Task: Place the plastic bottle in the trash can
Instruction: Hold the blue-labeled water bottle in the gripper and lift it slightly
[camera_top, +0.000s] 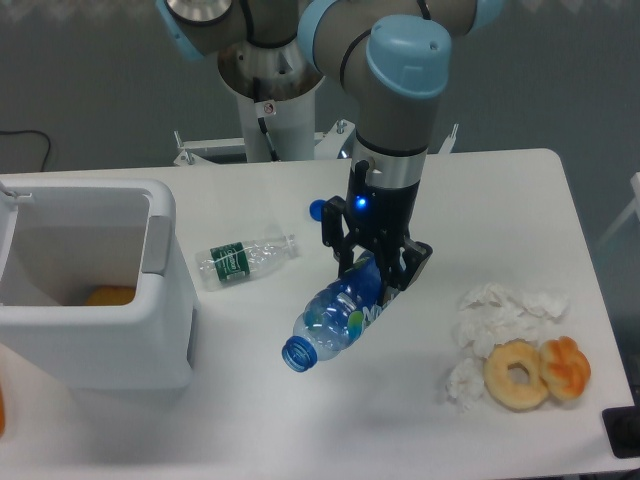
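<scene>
Plastic bottle (338, 312) hangs in our gripper (375, 268), clamped near its base end, with the open blue-ringed neck tilted down and toward the front-left. It looks to be clear of the table (300, 420), judging by the shadow beneath it, though we cannot be sure how high. The jaws are closed on the bottle's blue-labelled body, well back from its middle, so the long neck end swings free.

The trash can (90, 290) stands at the left edge of the table, its opening facing up, with something orange already inside. Between us and it lies the smaller crushed bottle (243, 258) with the green label, and a small blue cap (317, 209) sits just behind our wrist.

We judge the step in hand to be the carry. To do it well we want enough height that the drooping neck passes over the can's thick near wall, and a smooth sideways move so the thin plastic does not slip in the grip. We should release only once the whole bottle is above the opening, not the rim.
</scene>
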